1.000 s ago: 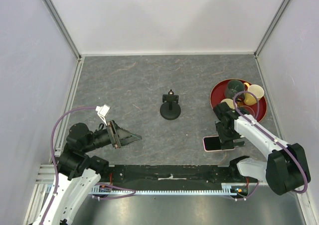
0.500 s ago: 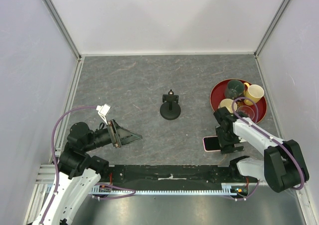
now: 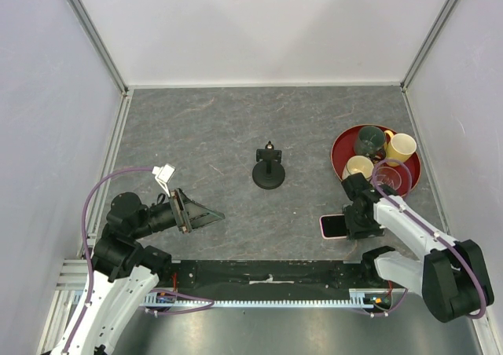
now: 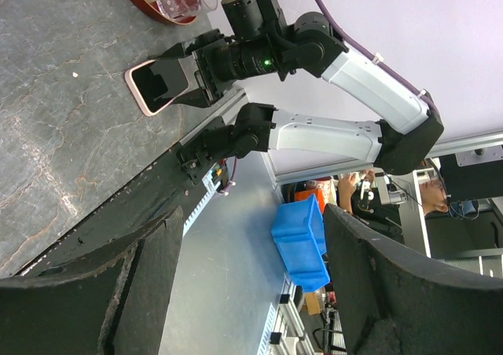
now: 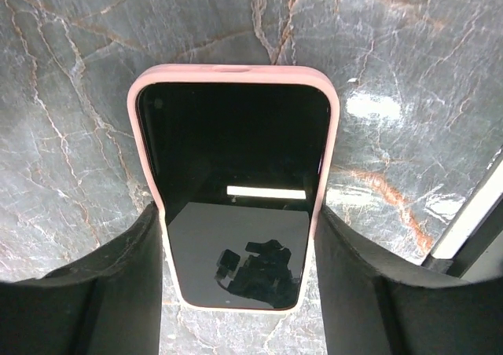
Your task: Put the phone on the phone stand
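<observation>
Two fingers (image 5: 118, 276) of the right claw (image 3: 360, 225) flank the phone (image 5: 236, 159), one against each long side of its pink case. The claw looks clenched on the phone, though how firmly cannot be told. The phone lies flat and screen up on the table (image 3: 196, 127), close to the near edge and toward the right near corner. Its far end pokes out past the fingertips. Taking it by the long sides makes sense: those are the narrow span the jaws can bridge, and the glass face stays untouched.

The claw comes down steeply from above, since a phone lying flat offers only its thin rim to pinch. That rim is slim and rounded, so I judge the hold could slip if the pads sit too high on it.

The stand (image 3: 269, 170) is upright near the middle of the table, well apart from the phone, with its cradle bare. It has open table all round it, which leaves room to bring the phone in from the right.

The left claw (image 3: 206, 216) hovers near the left near corner, released, with nothing between its jaws. It is parked away from both phone and stand, probably to keep clear of the right arm's path.

A red tray (image 3: 338, 147) of cups (image 3: 402, 146) sits by the right edge, just beyond the phone. The lift should avoid swinging that way.
</observation>
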Controlling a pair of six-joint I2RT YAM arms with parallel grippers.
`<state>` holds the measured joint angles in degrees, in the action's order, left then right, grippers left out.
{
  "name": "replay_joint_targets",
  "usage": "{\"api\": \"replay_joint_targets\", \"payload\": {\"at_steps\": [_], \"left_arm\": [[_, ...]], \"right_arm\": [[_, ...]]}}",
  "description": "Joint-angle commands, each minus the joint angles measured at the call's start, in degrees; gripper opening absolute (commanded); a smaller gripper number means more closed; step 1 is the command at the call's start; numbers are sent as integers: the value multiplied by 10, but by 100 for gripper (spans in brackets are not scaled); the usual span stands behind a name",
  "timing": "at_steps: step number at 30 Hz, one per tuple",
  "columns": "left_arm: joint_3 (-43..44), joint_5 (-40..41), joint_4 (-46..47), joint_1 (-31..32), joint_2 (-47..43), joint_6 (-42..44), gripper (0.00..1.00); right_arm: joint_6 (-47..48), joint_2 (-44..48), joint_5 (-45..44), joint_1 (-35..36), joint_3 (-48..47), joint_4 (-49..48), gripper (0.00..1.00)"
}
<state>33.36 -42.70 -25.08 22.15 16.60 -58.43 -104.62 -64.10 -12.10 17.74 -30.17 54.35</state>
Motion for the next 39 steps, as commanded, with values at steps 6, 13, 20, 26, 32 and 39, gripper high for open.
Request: {"api": "replay_joint_targets", "payload": {"at_steps": [6,13,20,26,32,39], "left_arm": [[16,-18,12,0,0,13,78],[-10,-24,62,0,31,4,78],[-9,-20,69,0,35,10,78],[2,-24,69,0,48,6,78],[28,-20,57,0,66,24,78],[81,-28,26,0,200,130,62]], "right_arm": [[111,-19,55,12,-102,54,0],[311,15,39,81,-146,-35,0],[674,70,55,85,-154,-228,0],[994,123,118,107,-170,-413,0],[1467,74,233,156,-293,-259,0],[1668,114,203,323,-312,-152,0]]}}
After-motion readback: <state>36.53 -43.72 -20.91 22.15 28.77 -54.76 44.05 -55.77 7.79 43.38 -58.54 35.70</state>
